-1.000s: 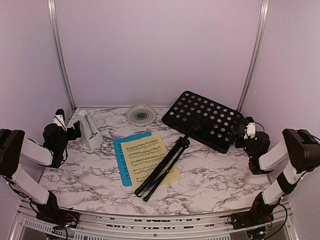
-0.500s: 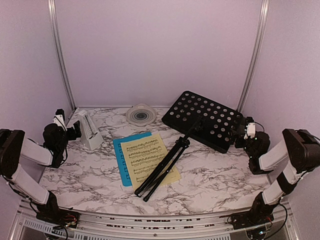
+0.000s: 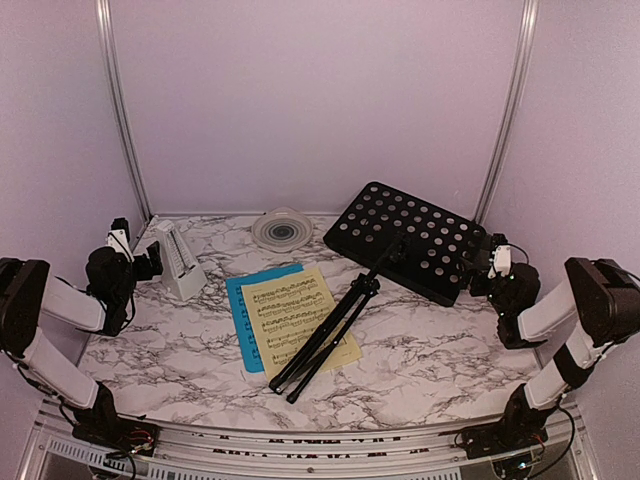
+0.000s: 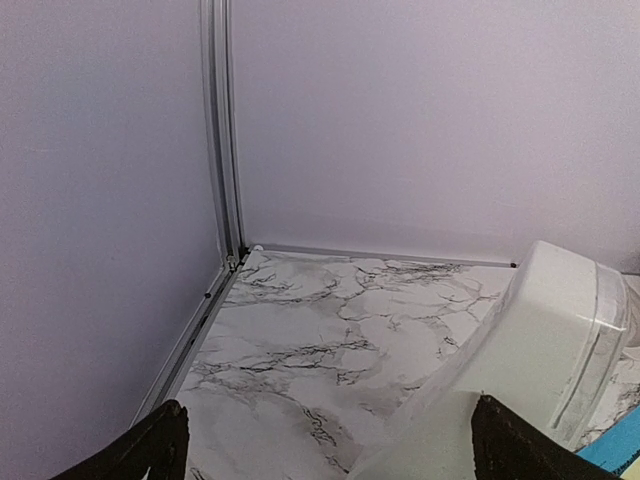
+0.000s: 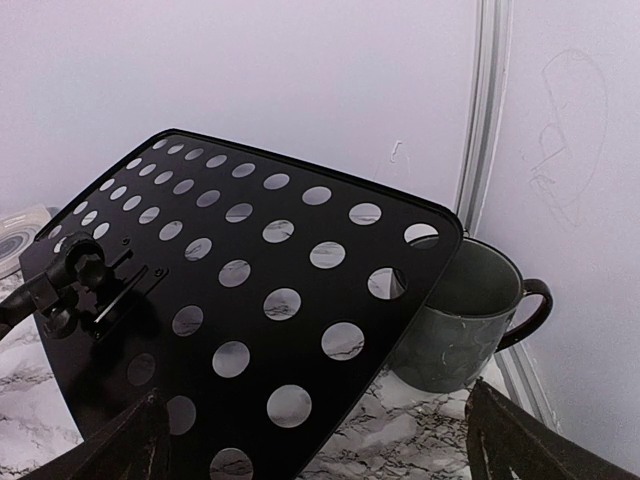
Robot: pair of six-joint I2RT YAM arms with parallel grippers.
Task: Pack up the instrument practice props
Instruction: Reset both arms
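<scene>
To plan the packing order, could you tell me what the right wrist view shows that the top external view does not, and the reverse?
Only the right wrist view: a dark mug standing behind the desk's far right corner, beside the wall post.
Only the top external view: the yellow page, the blue page partly under it, the white metronome, and the stand's folded legs lying across the yellow page.
Both: the music stand's black punched desk and the marble table.

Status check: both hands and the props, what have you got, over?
Left hand open at metronome. Right hand open, facing stand. Nothing held. Stand legs lie across sheets; mug behind stand.
</scene>
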